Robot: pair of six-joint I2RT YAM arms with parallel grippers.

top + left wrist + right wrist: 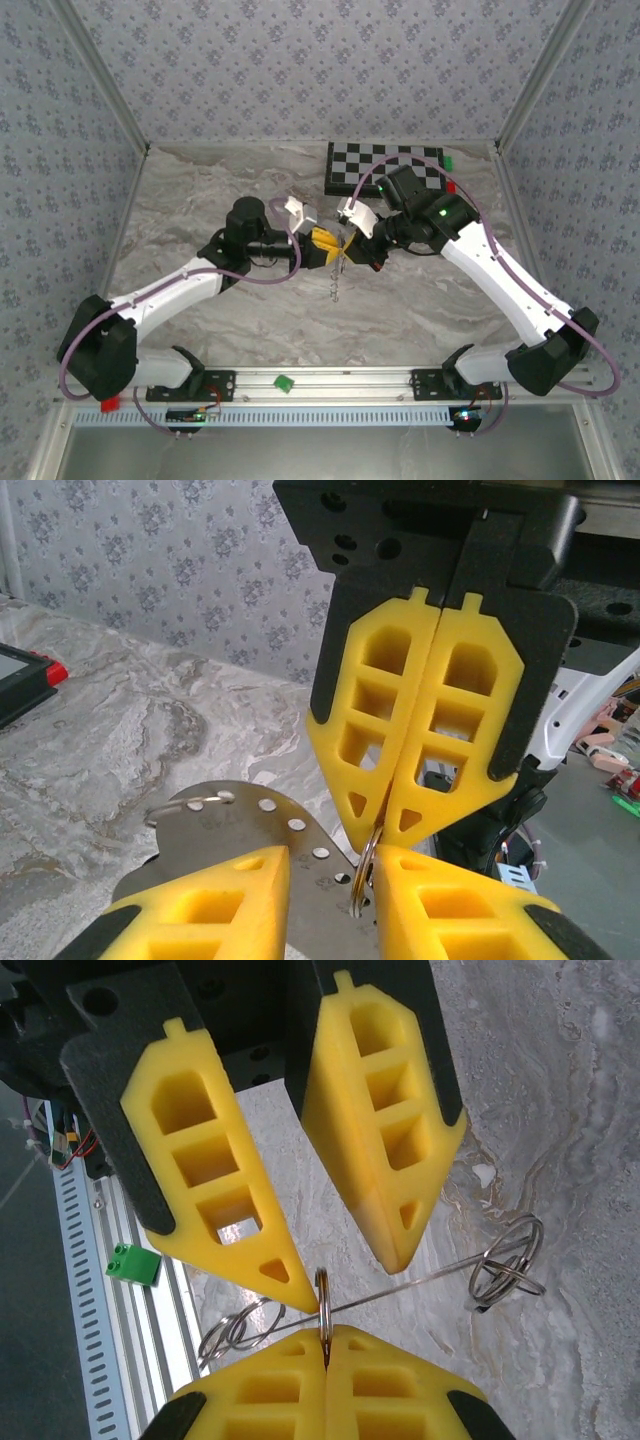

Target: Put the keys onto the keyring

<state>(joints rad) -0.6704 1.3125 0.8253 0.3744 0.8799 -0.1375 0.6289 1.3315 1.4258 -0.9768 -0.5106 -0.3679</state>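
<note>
Right claw (325, 1338) shut, pinching small silver split keyring (322, 1290) edge-on at tips. Left claw (332, 868) open, jaws well apart, seemingly gripping nothing; one tip just beside keyring. Flat silver-grey perforated metal key (250, 825) sits just beyond left jaws' tips, edge at keyring; threaded or not, cannot tell. Thin wire loops (510, 1260) close by. Judgement: threading midway, unfinished. Left arm (190, 285) and right arm (500, 265) reach inward, claws meeting tip-to-tip above centre of marbled grey surface (200, 200).

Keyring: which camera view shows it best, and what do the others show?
Right wrist: the keyring is close and sharp, pinched by the right gripper. Left wrist shows a partial arc beside the left gripper; in top external it is too small to make out.
</note>
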